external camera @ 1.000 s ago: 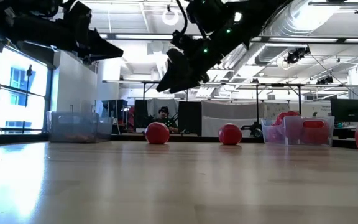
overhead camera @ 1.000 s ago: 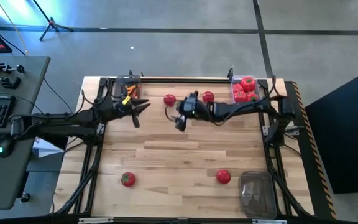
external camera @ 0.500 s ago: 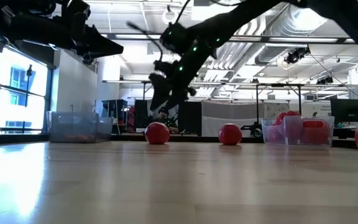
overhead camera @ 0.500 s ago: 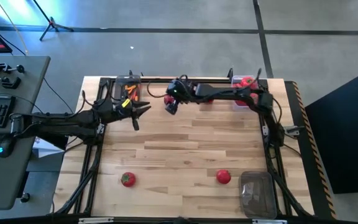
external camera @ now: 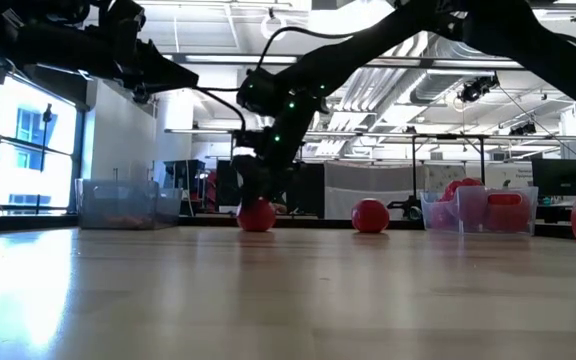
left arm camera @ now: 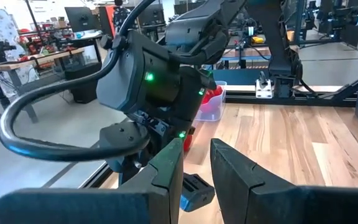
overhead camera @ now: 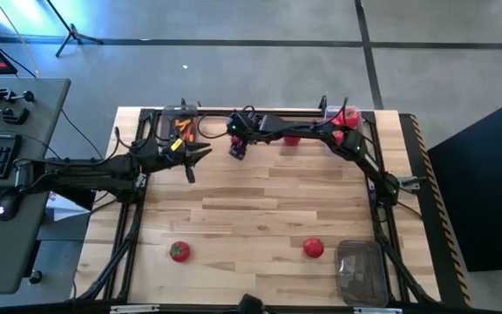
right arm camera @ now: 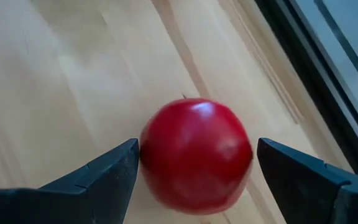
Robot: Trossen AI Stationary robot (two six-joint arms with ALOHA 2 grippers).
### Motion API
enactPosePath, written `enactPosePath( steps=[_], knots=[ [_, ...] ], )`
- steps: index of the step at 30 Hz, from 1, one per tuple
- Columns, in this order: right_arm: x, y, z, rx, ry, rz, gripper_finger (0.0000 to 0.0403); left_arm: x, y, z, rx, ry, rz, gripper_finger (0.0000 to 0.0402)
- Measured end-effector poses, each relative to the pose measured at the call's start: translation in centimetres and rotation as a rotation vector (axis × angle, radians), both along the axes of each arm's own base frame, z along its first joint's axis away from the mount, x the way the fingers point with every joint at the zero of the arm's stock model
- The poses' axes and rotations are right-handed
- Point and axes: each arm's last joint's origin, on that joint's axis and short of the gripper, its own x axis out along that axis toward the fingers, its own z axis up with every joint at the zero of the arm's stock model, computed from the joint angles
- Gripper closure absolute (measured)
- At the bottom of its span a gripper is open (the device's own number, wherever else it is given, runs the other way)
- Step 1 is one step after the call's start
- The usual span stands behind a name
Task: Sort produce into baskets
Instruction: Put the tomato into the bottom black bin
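a: where am i in the sort?

b: i'm on the pick. my right tool (overhead camera: 237, 146) is down at the upper middle of the high view, near the desk's (overhead camera: 260, 209) far edge, fingers spread wide around a red tomato (right arm camera: 196, 154). in the right wrist view the tomato sits between the two fingers, close to one and a little off the other, resting on the wood.

a: so next?

b: i judge i need to press the fingers together on it, lift, then carry it to the basket of red produce (overhead camera: 345, 121) at the upper right of the high view.

a: and the left side?

b: my left tool (overhead camera: 195, 154) hovers just left of the right one, beside the basket with orange pieces (overhead camera: 179, 125). its fingers stand a narrow gap apart with nothing between them.

a: what's left?

b: another tomato (external camera: 370, 215) by the far edge, two more (overhead camera: 179, 251) (overhead camera: 313, 248) low in the frame, and the third basket (overhead camera: 360, 269) at lower right.
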Motion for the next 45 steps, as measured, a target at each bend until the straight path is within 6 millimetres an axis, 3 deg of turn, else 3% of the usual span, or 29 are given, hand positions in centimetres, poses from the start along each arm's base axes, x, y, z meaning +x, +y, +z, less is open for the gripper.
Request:
enactPosePath(
  steps=[12,25,32,36,45],
  knots=[
    [-1.0,0.4,-0.7,0.052,0.125,0.003,0.0089,0.0,0.0,0.0,-0.014,-0.006,0.001,0.0335],
    [-1.0,0.9,-0.7,0.076,0.133,0.023,0.0136,0.0,0.0,0.0,-0.015,-0.006,0.001,0.0335],
    [-0.3,4.4,-0.8,0.041,0.199,0.096,0.0146,0.0,0.0,-0.1,-0.017,0.004,0.001,0.0335],
    [0.4,6.1,-0.6,-0.082,0.190,0.050,0.0192,-0.1,0.0,0.0,-0.015,-0.004,0.001,0.0335],
    [1.8,6.3,0.5,-0.254,0.021,-0.113,0.0391,-1.0,-0.2,0.8,-0.005,-0.046,0.000,0.0335]
  ],
)
